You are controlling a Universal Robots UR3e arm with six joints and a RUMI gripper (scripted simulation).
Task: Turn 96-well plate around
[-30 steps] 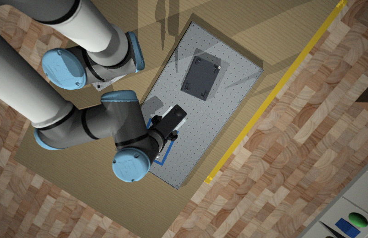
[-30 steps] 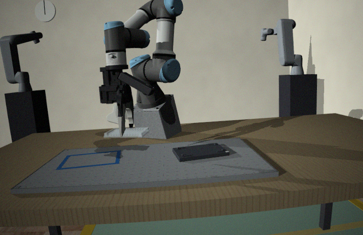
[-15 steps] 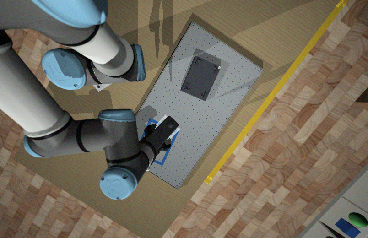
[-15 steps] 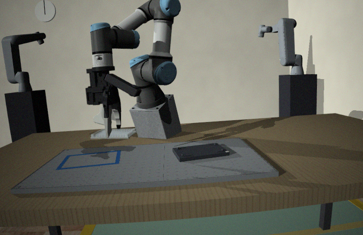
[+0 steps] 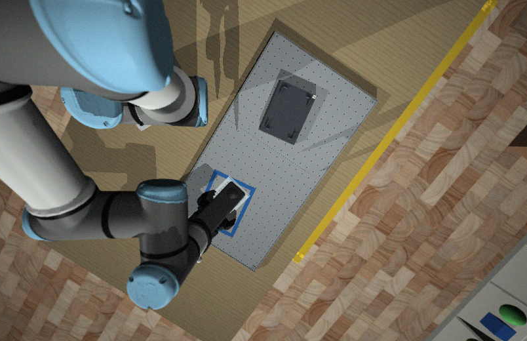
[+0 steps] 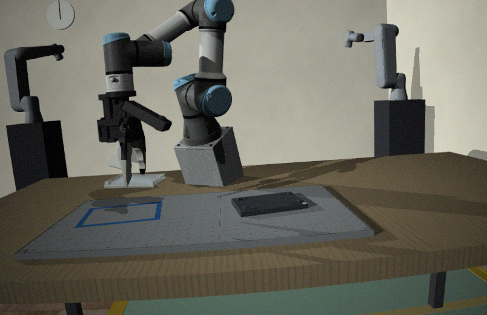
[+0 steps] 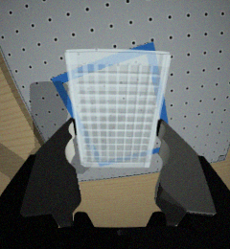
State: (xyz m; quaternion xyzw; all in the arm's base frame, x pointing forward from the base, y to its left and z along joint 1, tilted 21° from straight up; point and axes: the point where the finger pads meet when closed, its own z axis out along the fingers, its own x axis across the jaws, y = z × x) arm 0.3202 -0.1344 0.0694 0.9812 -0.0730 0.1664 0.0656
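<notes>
"96-well plate [image 5: 240,202] [image 6: 147,182] [image 7: 117,96]: where is it?"

"Clamped in my gripper [image 5: 217,210] [image 6: 134,178] [image 7: 116,120], one finger against each long side. I hold it in the air, clear of the perforated grey board [image 5: 264,160] [image 6: 192,222] [image 7: 120,14]."

"Over which part of the board?"

"Seen from the exterior view, near the left short edge, towards the far left corner. From the top, it overlaps a blue rectangular outline [image 5: 242,213] [image 6: 117,223] [image 7: 145,48] marked on the board, and its sides lie askew to that outline."

"And the nest?"

"The dark plate nest [image 5: 288,110] [image 6: 268,203] sits on the board's other half, towards the right short edge and well apart from my plate. It has small raised locators near its corners, and a little white marker [image 5: 314,96] [image 6: 304,203] at its near right corner in the exterior view."

"Which corner of the plate is cut?"

"I cannot tell. I see pale, translucent rows of wells, but that corner is unclear."
</notes>
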